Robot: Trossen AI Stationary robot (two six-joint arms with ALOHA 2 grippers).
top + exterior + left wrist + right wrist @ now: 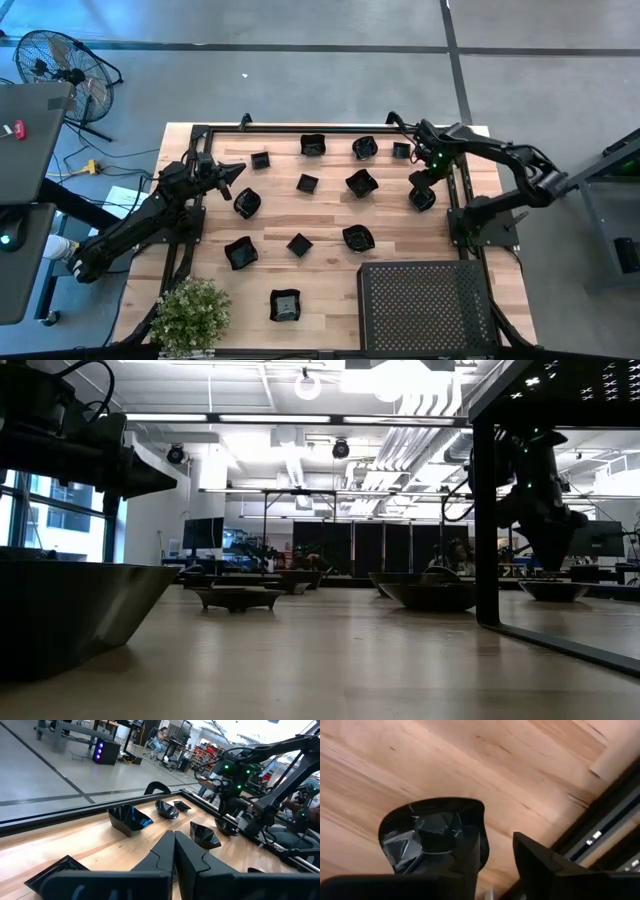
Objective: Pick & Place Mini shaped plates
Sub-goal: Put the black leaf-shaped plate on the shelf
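Fingers of the left gripper (238,170) pressed flat together, nothing between them, hovering above the desk (330,215). Just below and beside the tips sits one mini plate (246,203); a small square one (260,160) lies just ahead of them. This arm looks to be waiting.

Fingers of the right gripper (496,851) stand partly apart, straddling the near wall of a glossy black plate (432,832): one finger inside the bowl, the other outside, with a clear gap on the outer side. Cannot tell whether the rim is actually pinched; it reads more as loose. From above, that plate (421,198) sits directly under the fingers, close to the desk's right frame rail. Remaining mini shaped plates scattered well apart across the desk, none on the perforated tray (425,305), which lies nearer the desk's front edge than the fingers.

Risks, as judged:
- Thin slick wall, so the plate may slip or tip on lifting if the closure is shallow.
- Finger inside the bowl could drag the plate sideways into the rail.
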